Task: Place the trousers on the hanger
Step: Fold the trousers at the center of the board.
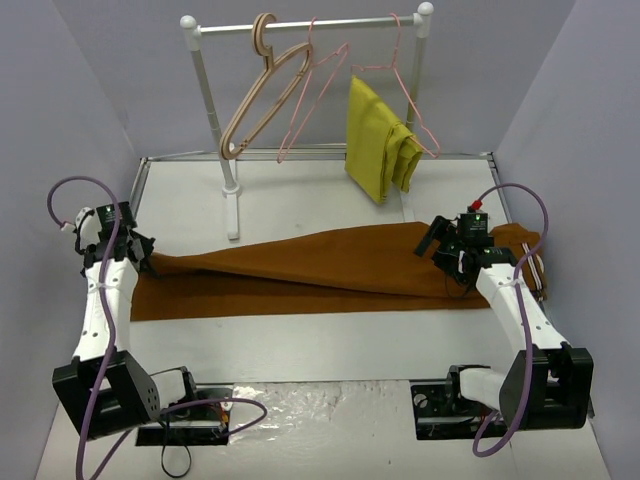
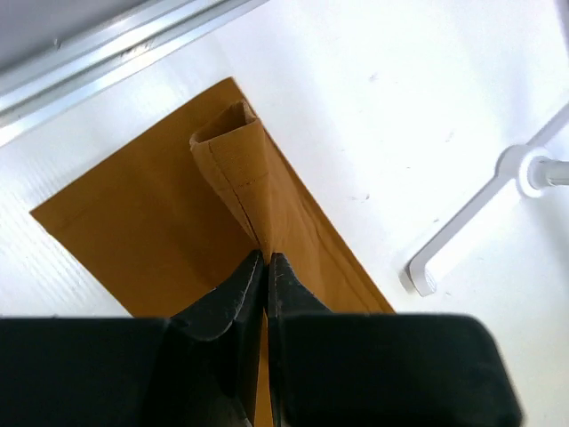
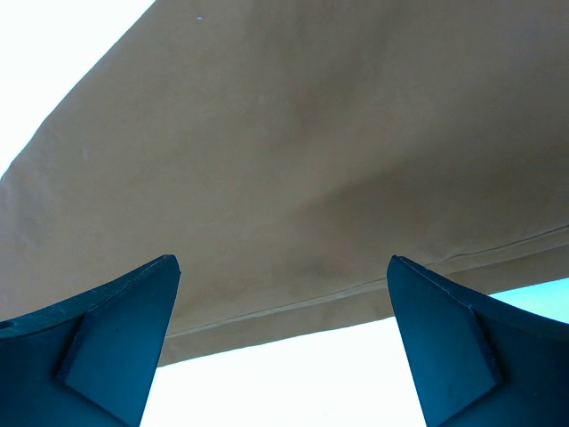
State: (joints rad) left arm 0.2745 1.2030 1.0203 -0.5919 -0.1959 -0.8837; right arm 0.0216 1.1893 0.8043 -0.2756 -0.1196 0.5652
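The rust-brown trousers (image 1: 320,265) lie flat across the table from left to right. At their left end my left gripper (image 1: 146,256) is shut on a pinched-up fold of the leg end; in the left wrist view the cloth (image 2: 233,169) rises in a ridge into the closed left gripper (image 2: 266,260). My right gripper (image 1: 448,258) stands open over the right end of the trousers. Its wrist view shows the cloth (image 3: 311,133) and its edge seam between the spread fingers of the right gripper (image 3: 283,263), with nothing held. An empty pink wire hanger (image 1: 318,95) hangs on the rail at the back.
A white clothes rack (image 1: 310,24) stands at the back, its foot (image 2: 480,218) close to the left gripper. On it hang a beige wooden hanger (image 1: 258,95) and a second pink hanger (image 1: 412,105) carrying a folded mustard-yellow garment (image 1: 378,140). A metal frame (image 2: 116,58) edges the table.
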